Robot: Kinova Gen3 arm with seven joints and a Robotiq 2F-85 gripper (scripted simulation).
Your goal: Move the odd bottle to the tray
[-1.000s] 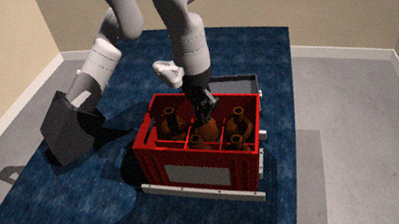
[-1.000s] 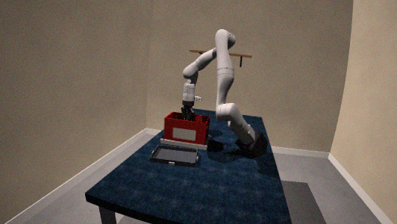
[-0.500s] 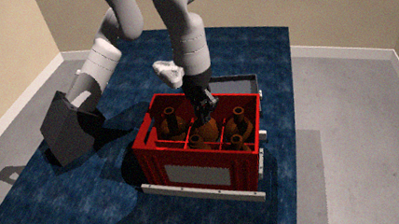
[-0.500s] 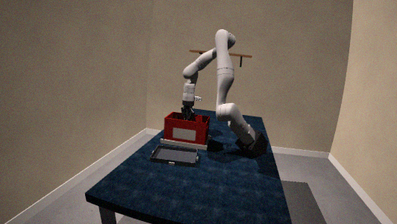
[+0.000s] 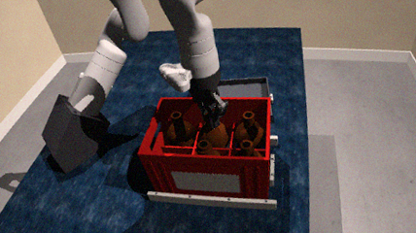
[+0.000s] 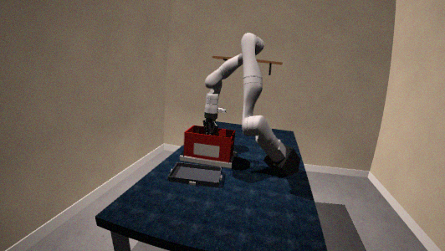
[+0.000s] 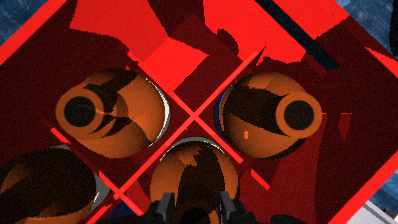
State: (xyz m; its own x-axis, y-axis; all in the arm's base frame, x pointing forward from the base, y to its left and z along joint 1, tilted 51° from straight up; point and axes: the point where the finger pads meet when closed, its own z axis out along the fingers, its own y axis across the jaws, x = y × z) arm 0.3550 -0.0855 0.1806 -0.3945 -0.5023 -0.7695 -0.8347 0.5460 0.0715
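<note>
The red crate (image 5: 158, 177) (image 6: 189, 144) (image 7: 30, 31) holds five brown bottles standing in its compartments. My gripper (image 5: 214, 122) (image 6: 211, 132) (image 7: 196, 207) is down in the crate, its fingers slightly open around the neck of the middle bottle (image 5: 215, 137) (image 7: 187, 167). The fingers stand close on both sides of that neck, which they partly hide. Others are a bottle (image 5: 178, 129) (image 7: 120, 115), a bottle (image 5: 249, 127) and a bottle (image 5: 204, 147). One more bottle (image 5: 247, 147) is at the front right. The grey tray (image 5: 242, 80) (image 6: 196, 172) bears nothing. I cannot tell which neck differs.
One crate compartment has no bottle. White rails (image 5: 214, 200) (image 6: 205, 161) lie along the crate's sides. The tray is beside the crate, with a raised rim. The crate's high walls and dividers surround my fingers. The arm's base (image 5: 69, 136) (image 6: 284, 163) stands at one side of the blue table top (image 6: 259, 197).
</note>
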